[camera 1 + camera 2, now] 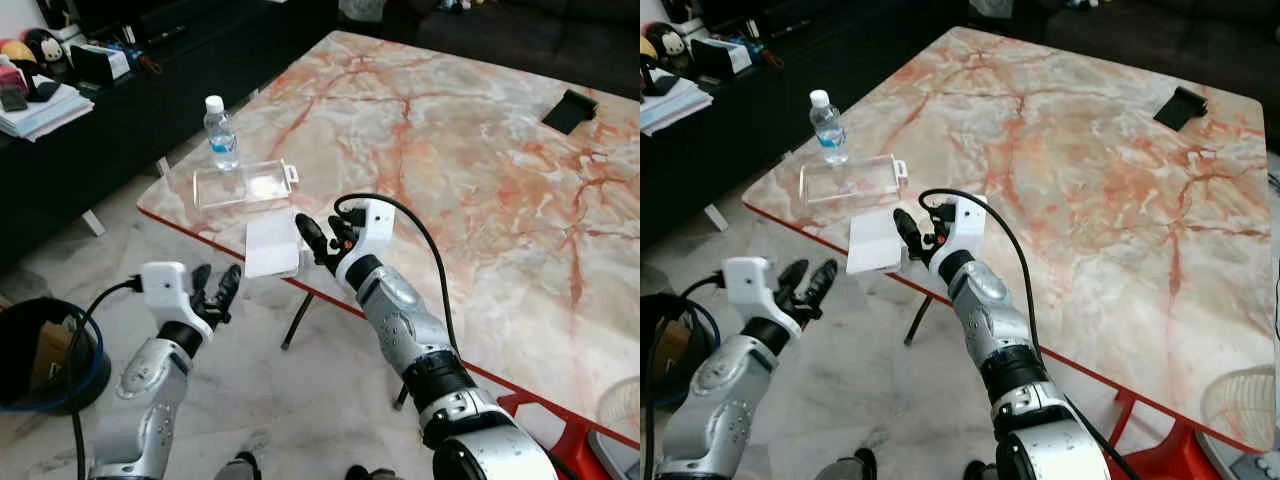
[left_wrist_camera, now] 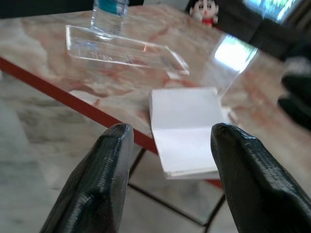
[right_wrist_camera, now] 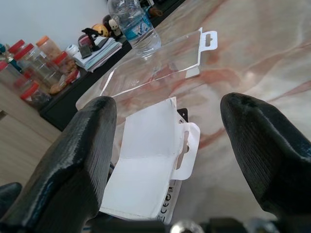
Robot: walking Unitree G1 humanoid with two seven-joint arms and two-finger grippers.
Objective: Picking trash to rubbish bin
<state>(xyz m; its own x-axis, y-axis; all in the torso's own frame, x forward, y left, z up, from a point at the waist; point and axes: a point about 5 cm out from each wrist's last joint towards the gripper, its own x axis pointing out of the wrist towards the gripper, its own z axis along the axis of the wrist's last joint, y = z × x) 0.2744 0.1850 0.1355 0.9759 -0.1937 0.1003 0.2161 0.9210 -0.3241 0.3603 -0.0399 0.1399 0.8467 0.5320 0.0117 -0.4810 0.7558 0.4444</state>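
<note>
My right gripper (image 1: 312,240) sits just beside the white card packaging (image 1: 272,246), which lies at the edge of the marble counter (image 1: 480,150) with its near end poking out past the red rim. My right fingers (image 3: 77,160) are spread wide, nothing between them, and through the right wrist view the card with its hang tab lies straight ahead in the gap. My left gripper (image 1: 215,292) hangs lower, off the counter edge and left of the card, its fingers (image 2: 104,179) also apart and empty, pointing toward the card's overhanging end. Beyond the card, further onto the counter, lies a clear plastic blister shell (image 1: 243,184), and just past that stands a water bottle (image 1: 221,133). The rubbish bin (image 1: 40,352) is down on the floor, well to the left of the card. To take the card well, I judge that I should use the overhang: slide one right finger under the free end and the other on top, then pinch across the thin stack rather than scraping it along the marble. The card looks light and flat, so a shallow grip could let it slip or fan open; I want it seated deep before lifting.
</note>
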